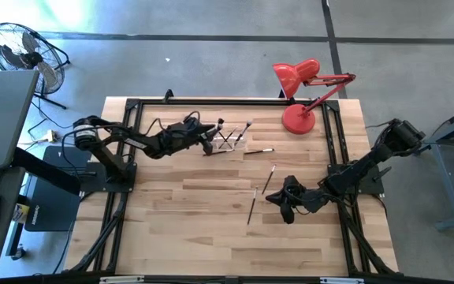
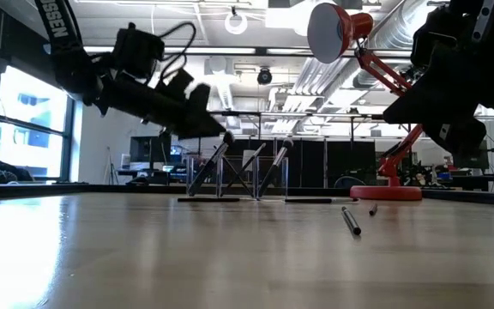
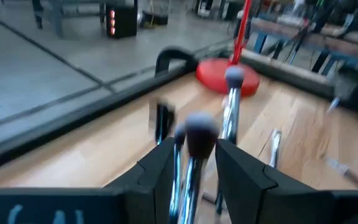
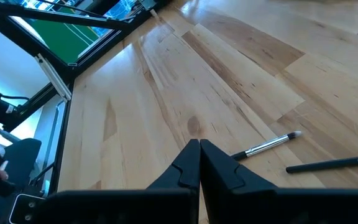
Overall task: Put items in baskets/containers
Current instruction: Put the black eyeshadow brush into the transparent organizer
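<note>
A clear holder [image 1: 228,142] stands at the table's far middle with several dark-handled brushes [image 2: 256,172] leaning in it, heads up. My left gripper [image 1: 210,142] is at the holder's left end, slanting down, open. One dark-headed brush [image 3: 201,134] has its silvery shaft between the fingers in the left wrist view. Four loose brushes lie flat on the table [image 1: 258,150] [image 1: 269,179] [image 1: 251,207]. My right gripper [image 1: 273,199] hovers shut just right of the nearest one, above the wood [image 4: 199,155], touching nothing. My left gripper has its fingers [image 3: 160,165] on either side of the upper shaft [image 3: 194,171] of a brush leaning in the holder. It comes slanting down from the table's left. I cannot tell whether a finger touches the brush.
A red desk lamp stands on its round base [image 1: 298,118] at the far right, its arm and shade reaching over the table's far edge. A black frame [image 1: 132,106] borders the table. Bare wood fills the near half. A fan [image 1: 22,51] stands on the floor beyond the table's left.
</note>
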Robot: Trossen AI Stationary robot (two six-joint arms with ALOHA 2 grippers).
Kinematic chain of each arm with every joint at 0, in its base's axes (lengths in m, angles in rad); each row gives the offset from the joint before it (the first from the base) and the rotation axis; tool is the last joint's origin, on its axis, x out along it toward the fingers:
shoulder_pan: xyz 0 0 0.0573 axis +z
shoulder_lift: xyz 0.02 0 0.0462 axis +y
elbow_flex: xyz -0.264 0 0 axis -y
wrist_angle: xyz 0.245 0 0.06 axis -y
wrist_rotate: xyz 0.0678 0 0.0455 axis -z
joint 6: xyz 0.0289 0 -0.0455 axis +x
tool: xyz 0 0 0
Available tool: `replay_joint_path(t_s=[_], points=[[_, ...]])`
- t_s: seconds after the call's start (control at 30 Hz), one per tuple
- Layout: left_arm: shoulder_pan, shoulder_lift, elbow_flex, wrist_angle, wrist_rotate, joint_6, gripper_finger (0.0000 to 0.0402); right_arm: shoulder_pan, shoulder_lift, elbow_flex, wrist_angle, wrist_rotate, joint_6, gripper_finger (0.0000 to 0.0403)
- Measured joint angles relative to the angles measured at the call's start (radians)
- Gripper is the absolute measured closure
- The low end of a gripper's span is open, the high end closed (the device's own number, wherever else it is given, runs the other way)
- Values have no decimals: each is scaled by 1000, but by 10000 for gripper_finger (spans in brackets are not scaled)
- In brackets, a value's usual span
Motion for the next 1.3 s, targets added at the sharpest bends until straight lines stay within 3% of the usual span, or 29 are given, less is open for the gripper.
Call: replay_joint_path(t_s=[0.3, 0.6, 0.87, 1.0, 1.13, 1.3], points=[[0, -96, 4, 4, 1, 16, 285, 0, 0, 0, -1, 4, 3, 403], [-28, -212, 4, -12, 53, 35, 285, 0, 0, 0, -1, 90, 9, 402], [-191, -278, 28, -229, -35, 34, 285, -3, 0, 0, 2, 153, 15, 402], [-266, -278, 64, -386, -71, -23, 285, -49, 0, 0, -14, 144, 135, 402], [-307, -278, 102, -520, -83, -59, 285, -126, 0, 52, -177, 20, 237, 402], [-307, -278, 112, -635, -84, -183, 285, -212, 0, 236, -593, -94, 242, 403]])
